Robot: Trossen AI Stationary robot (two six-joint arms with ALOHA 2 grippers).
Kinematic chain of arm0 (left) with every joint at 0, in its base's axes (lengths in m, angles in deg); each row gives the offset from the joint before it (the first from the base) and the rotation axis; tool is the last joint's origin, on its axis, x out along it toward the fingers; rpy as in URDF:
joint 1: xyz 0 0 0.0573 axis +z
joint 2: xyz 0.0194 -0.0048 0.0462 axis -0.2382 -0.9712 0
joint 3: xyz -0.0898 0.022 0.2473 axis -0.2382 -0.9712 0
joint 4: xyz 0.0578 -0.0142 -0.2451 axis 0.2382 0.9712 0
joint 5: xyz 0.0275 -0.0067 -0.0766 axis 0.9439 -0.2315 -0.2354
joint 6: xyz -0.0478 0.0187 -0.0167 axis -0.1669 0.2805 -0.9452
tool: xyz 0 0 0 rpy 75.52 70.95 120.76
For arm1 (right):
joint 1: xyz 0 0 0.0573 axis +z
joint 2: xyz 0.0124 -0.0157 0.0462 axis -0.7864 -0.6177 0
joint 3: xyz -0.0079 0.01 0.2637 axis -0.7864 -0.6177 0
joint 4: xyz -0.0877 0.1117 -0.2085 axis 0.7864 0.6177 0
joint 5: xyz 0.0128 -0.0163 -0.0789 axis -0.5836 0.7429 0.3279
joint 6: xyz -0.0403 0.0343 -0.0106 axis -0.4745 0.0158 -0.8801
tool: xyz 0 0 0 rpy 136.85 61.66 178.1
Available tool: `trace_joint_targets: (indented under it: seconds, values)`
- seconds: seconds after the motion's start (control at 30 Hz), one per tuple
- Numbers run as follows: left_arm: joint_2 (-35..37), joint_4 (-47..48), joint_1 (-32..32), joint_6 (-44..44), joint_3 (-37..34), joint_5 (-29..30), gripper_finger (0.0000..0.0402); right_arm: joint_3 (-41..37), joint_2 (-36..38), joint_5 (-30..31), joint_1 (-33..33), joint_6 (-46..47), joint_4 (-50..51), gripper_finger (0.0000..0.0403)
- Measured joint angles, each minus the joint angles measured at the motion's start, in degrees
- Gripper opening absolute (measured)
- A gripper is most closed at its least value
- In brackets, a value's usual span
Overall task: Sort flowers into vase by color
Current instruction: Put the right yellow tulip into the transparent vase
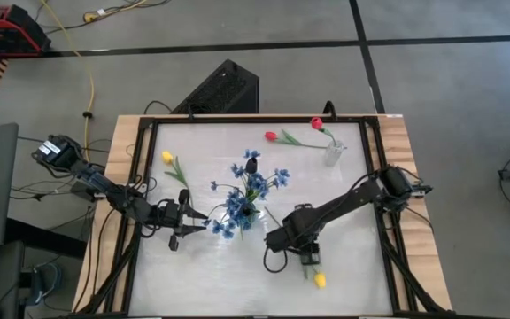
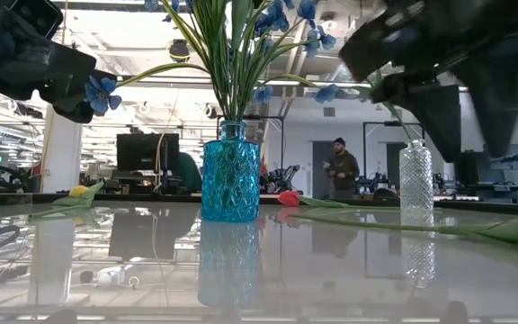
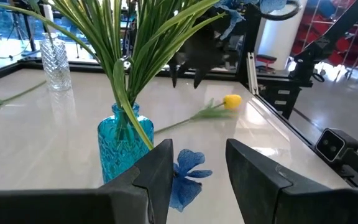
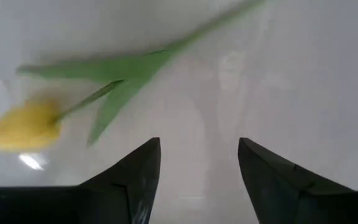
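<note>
**Operator:** Currently my right gripper (image 4: 197, 171) hangs open over the tabletop, with a yellow tulip (image 4: 23, 124) lying flat just ahead of its fingertips and off to one side. I judge it light, its stem thin and springy, its leaf limp. I would take hold on the bare stem (image 4: 204, 34) past the leaf, not on the soft head.

**Second:** And the left?

**Operator:** My left gripper (image 3: 197, 165) is open too, beside the blue vase (image 3: 122, 146), which holds the blue sprays (image 1: 248, 190). A blossom on one of them sits between its fingers, not gripped.

**Second:** What is unclear?

**Operator:** From the right wrist, the stem's far end runs out of frame. From table level, I cannot tell the gripper's height above the glass. Another yellow tulip (image 1: 168, 158) and a red tulip (image 1: 273, 136) lie farther off; a clear vase (image 1: 334, 152) holds one red.
</note>
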Motion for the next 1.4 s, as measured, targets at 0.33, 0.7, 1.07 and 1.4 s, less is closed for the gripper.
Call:
trace_joint_targets:
  seconds: [0.33,0.7,1.07,1.4]
  values:
    - [0.0,0.87,0.0,0.16,0.0,0.17,0.0137,0.0,0.0,2.34,6.58,-69.79,-3.11,0.0227]
    - [-0.02,0.87,-0.02,0.14,0.0,0.49,0.0137,0.0,-0.02,13.43,7.69,-89.77,-18.4,0.0221]
    - [0.0,1.12,0.0,0.07,0.0,1.4,0.0137,-2.08,-4.65,13.66,5.07,-97.93,-16.85,0.0221]
    - [0.0,2.29,-0.01,-0.1,0.0,3.24,0.0137,-2.49,-9.9,13.48,4.41,-98.94,-16.94,0.021]
